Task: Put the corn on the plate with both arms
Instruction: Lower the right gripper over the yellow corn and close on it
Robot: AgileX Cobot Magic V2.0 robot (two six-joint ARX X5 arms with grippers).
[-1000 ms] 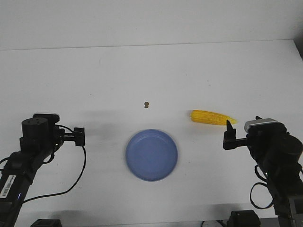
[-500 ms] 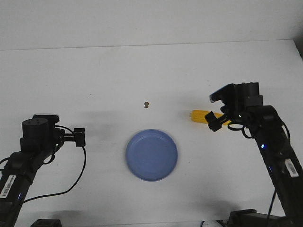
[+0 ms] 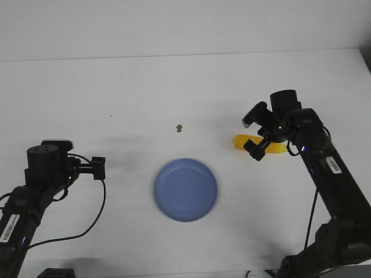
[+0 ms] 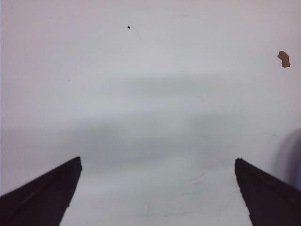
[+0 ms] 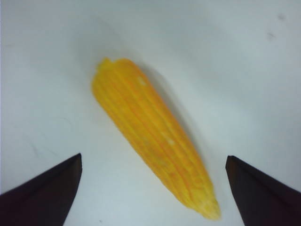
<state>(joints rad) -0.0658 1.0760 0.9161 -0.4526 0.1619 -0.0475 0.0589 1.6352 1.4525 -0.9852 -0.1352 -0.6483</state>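
We see the corn (image 3: 240, 142) partly hidden behind the right gripper (image 3: 255, 134); both arms run off the front view's bottom edge, and the plate's edge is only a blur at the left wrist view's margin.

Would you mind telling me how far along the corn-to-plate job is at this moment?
Early stage. Done: the right gripper is positioned over the corn, jaws open on either side of it. In hand: nothing is grasped; the corn lies on the table, apart from the plate. Left: close on the corn, lift it and set it on the empty plate. The left gripper is open and holds nothing.
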